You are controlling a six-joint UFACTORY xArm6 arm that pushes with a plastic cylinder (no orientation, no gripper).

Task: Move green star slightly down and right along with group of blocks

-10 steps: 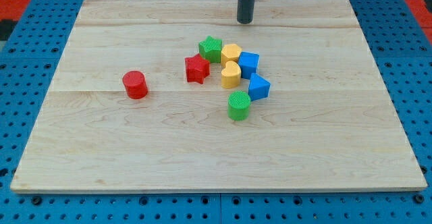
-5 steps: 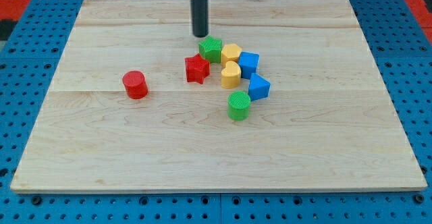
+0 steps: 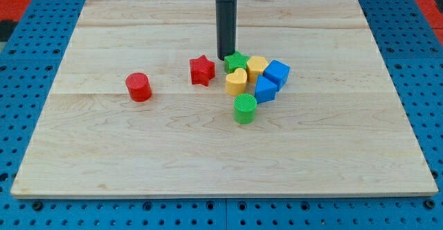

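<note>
The dark rod stands upright over the light wooden board (image 3: 138, 147), its tip (image 3: 226, 57) down on the surface at the upper-left edge of the green star-shaped block (image 3: 236, 62), touching it or nearly so. There is no gripper on this arm, only the rod, so nothing is held.

The green star sits a little above the board's centre, at the view's top-left corner of a tight cluster. Just to its right is a yellow block with a hexagonal top (image 3: 257, 66); below the star, touching it, is a yellow heart-shaped block (image 3: 236, 82). Two blue blocks close the cluster on the view's right: one upper (image 3: 277, 72), one lower (image 3: 265, 89) and beside the yellow heart.

A green cylinder block (image 3: 244, 109) stands just below the cluster, a narrow gap apart from the heart.

A red star-shaped block (image 3: 201, 71) lies to the left of the tip, apart from the cluster. A red cylinder block (image 3: 138, 86) stands well apart, further to the view's left.
</note>
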